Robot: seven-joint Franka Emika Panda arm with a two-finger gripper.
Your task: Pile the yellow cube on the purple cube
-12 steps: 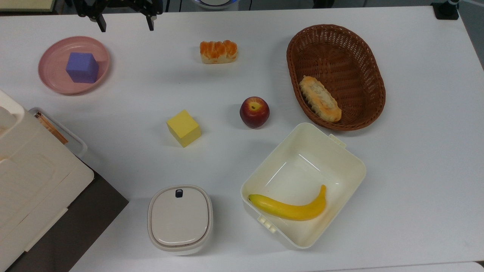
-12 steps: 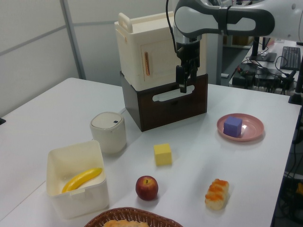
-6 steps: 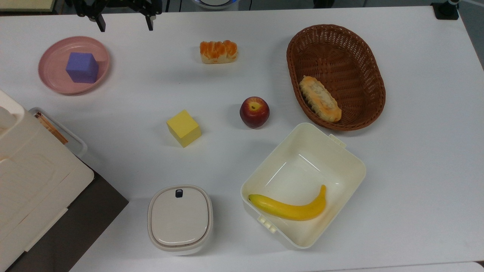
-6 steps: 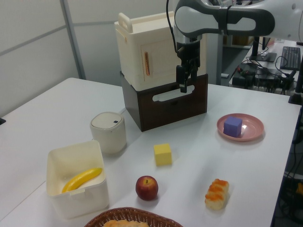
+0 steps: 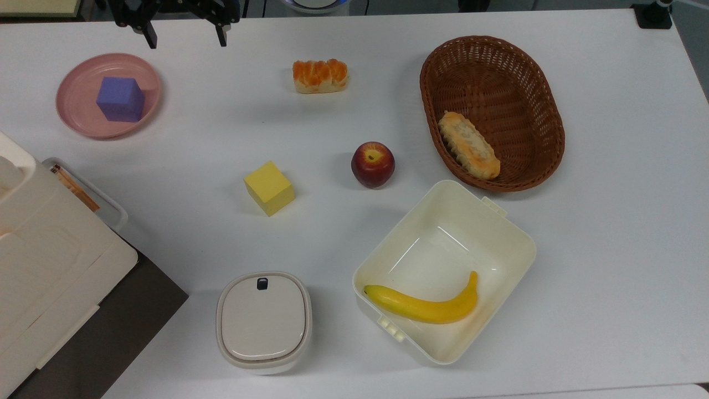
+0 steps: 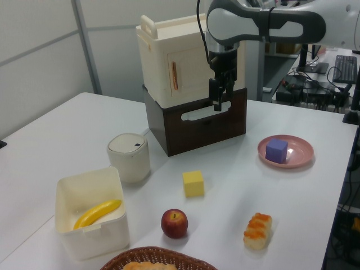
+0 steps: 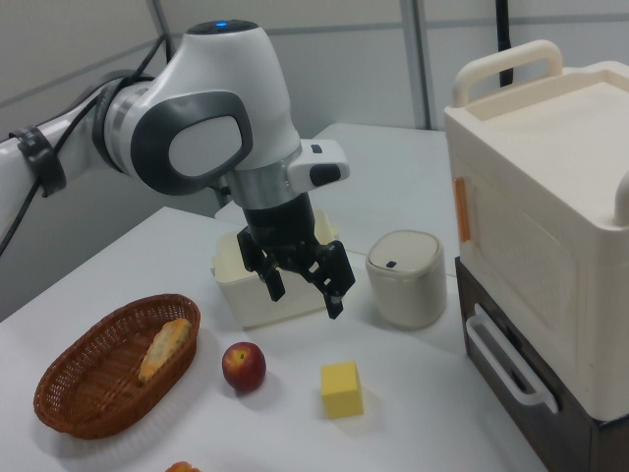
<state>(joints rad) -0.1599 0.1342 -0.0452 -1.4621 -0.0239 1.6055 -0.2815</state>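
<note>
Currently the gripper (image 7: 303,287) hangs empty above the table, fingers spread apart. The yellow cube (image 5: 269,188) sits near the apple (image 5: 373,164); the purple cube (image 5: 120,98) rests in the pink plate (image 5: 75,119). An off-centre descent could nudge the yellow cube askew.

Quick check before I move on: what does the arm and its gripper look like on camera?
The arm is glossy white with rounded grey joint panels, a small blue light on top and a black cable along it. Below a metallic wrist ring sits the black gripper, with two slim black fingers.
</note>
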